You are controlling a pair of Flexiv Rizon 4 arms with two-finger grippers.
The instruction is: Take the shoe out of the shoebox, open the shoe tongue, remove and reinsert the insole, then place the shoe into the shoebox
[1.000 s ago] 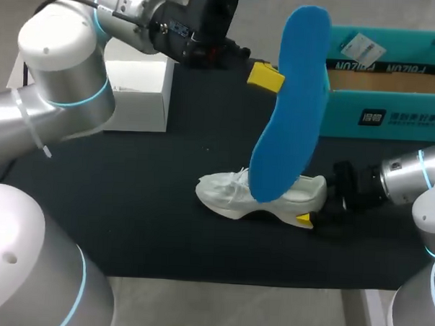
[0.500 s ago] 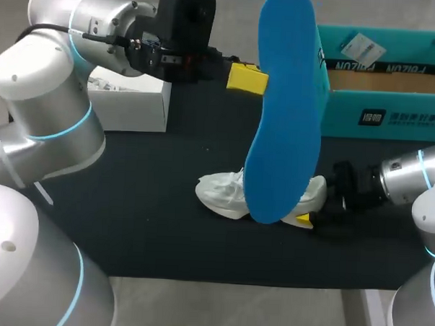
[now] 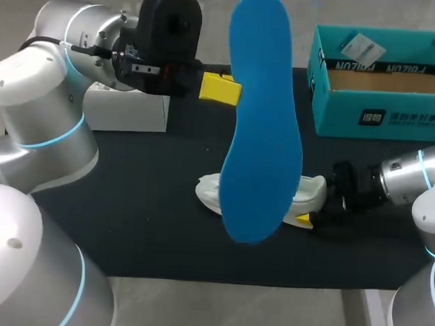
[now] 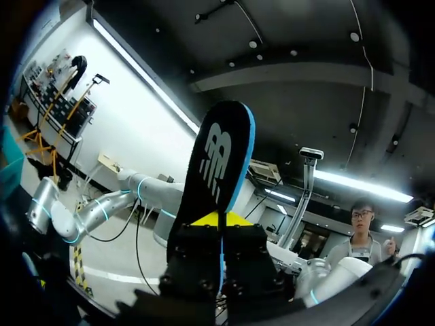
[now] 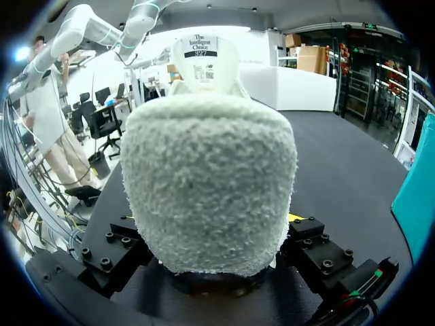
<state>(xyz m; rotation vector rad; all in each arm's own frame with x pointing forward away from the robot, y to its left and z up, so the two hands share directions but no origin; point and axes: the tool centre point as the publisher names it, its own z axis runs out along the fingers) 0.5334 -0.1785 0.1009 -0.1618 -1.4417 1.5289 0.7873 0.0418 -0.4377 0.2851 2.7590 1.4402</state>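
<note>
1. The black-topped table [image 3: 129,202] carries the whole job. The teal shoebox [image 3: 378,121] stands open at its far right, apart from the shoe, so the unboxing step looks finished.
2. The blue insole [image 3: 260,136] is in play. It hangs upright in the air over the middle of the table, clear of the shoe. By this the task appears to be at the turn between removing the insole and putting it back.
3. The white shoe [image 3: 311,190] lies on the table below, mostly hidden behind the insole in the head view.
4. The left gripper [image 3: 222,89] is clamped on the insole's edge near the middle. The right gripper [image 3: 313,207] grips the shoe's heel from both sides, pinning it to the table.
5. The next move probably calls for bringing the insole down toe-first into the shoe's mouth while the right claw steadies the heel.
6. Only the left wrist view shows the insole's dark underside pinched between the fingers. Only the right wrist view shows the fleecy heel collar and the tongue [image 5: 204,58] standing up. Only the head view shows the gap between insole and shoe.
</note>
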